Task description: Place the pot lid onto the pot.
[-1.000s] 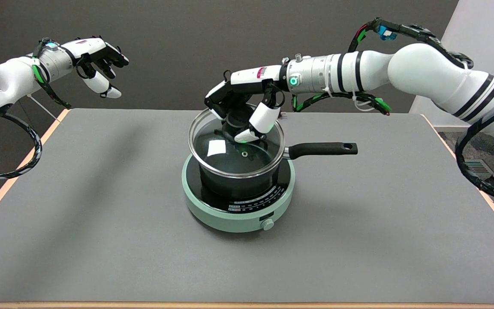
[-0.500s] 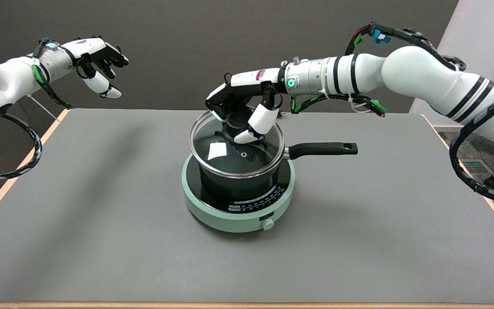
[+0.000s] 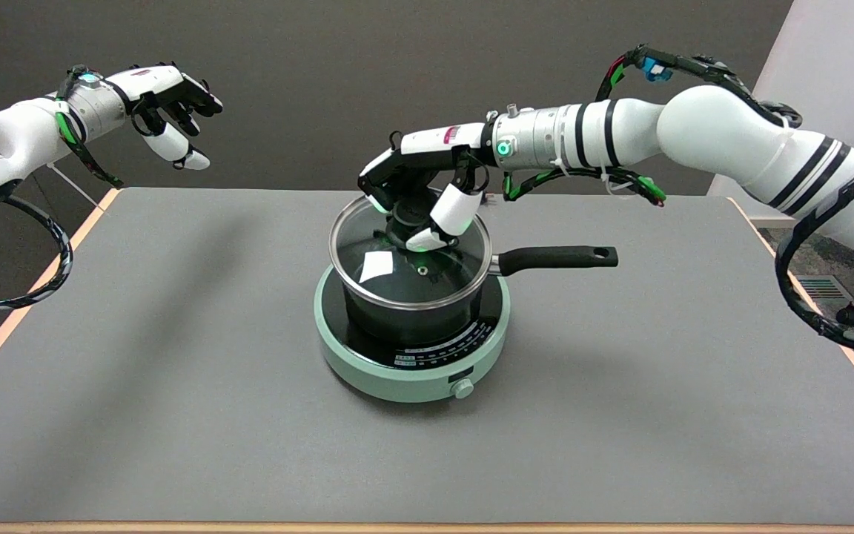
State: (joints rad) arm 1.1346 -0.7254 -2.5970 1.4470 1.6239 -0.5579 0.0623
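A glass pot lid [image 3: 390, 278] with a metal rim and a white light reflection lies about level over the black pot [image 3: 397, 324], its rim along the pot's rim. The pot stands on a mint-green induction cooker [image 3: 368, 367], with its long black handle [image 3: 557, 257] pointing right. My right hand [image 3: 421, 194] reaches in from the right above the lid and holds the black knob [image 3: 402, 220] at the lid's top, thumb in front and the other fingers curled behind. I cannot tell whether the lid's far edge is fully seated.
The cooker sits mid-table on the grey table top [image 3: 175, 386], its control dial [image 3: 462, 388] facing the near side. The idle left hand [image 3: 171, 96] hangs in the air at the upper left. Orange table edges [image 3: 27, 297] run along both sides.
The lid has barely moved over the pot. The right forearm has shifted slightly left and down, with the hand staying on the knob.
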